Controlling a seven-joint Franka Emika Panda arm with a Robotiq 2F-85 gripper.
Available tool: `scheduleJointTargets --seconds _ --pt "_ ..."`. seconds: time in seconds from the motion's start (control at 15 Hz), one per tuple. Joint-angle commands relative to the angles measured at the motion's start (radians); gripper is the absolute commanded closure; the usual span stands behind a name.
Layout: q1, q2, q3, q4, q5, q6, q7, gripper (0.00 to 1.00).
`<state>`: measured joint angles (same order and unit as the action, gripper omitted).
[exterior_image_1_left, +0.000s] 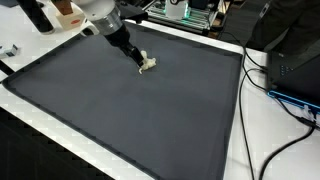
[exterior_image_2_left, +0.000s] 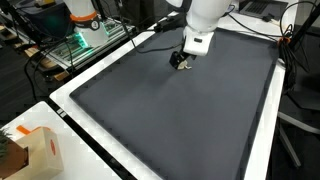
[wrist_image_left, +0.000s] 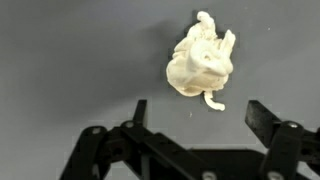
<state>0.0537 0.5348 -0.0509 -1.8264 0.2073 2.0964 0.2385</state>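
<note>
We see our claw (wrist_image_left: 198, 106) standing wide, both fingers apart with nothing between them, low over the dark mat (exterior_image_1_left: 130, 125). In the wrist view the cream object (wrist_image_left: 200, 62) lies just beyond the fingertips and roughly on the line midway between them. It is small, lumpy and soft-looking, with a thin tail-like bit hanging toward us. In both exterior views the claw (exterior_image_1_left: 138, 58) hangs right at the object (exterior_image_1_left: 147, 65), near the far edge of the mat, but we cannot tell whether a finger touches it.

To take it well, we judge that we should first bring the claw forward until the lump's thick middle sits between the fingers, not just the thin tail. Then we should come down until the tips almost meet the mat, and close slowly. The shape is uneven, so a grip across its widest part seems safest; a pinch at the edge could flick it away.

Further out, the white bench (exterior_image_1_left: 243, 120) borders the mat, cables (exterior_image_1_left: 275, 85) trail on one side, and a cardboard box (exterior_image_2_left: 38, 152) sits well apart.
</note>
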Motion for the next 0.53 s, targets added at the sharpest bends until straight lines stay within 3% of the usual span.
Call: scheduleJointTargets --seconds 0.0,0.47 --pt "0.067 0.035 -0.020 0.069 -0.164 -0.082 0.119 0.00" --pt "0.186 0.071 -0.024 0.147 -0.422 -0.201 0.266 0.00"
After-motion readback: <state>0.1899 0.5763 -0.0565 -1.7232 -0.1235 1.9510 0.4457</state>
